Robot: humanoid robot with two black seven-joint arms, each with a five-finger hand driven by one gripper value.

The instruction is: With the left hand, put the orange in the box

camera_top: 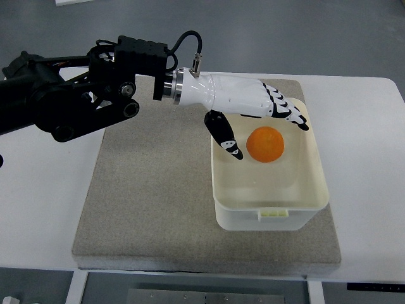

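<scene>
Top view. The left hand [253, 111] enters from the picture's left edge on a black arm [69, 95] and reaches across the grey mat [145, 196] to the far left part of the box [272, 215]. The fingers [288, 111] are extended and spread, running toward the picture's right along the far wall of the box. The thumb [224, 136] points downward in the picture, apart from the fingers. The hand grips nothing.

The orange [265, 144] lies inside the box, in the far half. It appears to rest on the box floor, though the height cannot be confirmed from this steep angle. It sits in the open angle between thumb and fingers: just below the fingers in the picture and to the right of the thumb tip. A visible gap separates it from both. Being round, the orange has no long axis to account for.

The box is a pale rectangular tub with its long side running toward the robot. It stands on the right part of the mat, on a white table [38, 209].

Judgement: the orange is in the box and free of the hand, so the placement appears complete. The coming move is probably a withdrawal. The hand should lift clear or retreat leftward without the thumb catching the box's left wall.

The right arm is not visible.
</scene>
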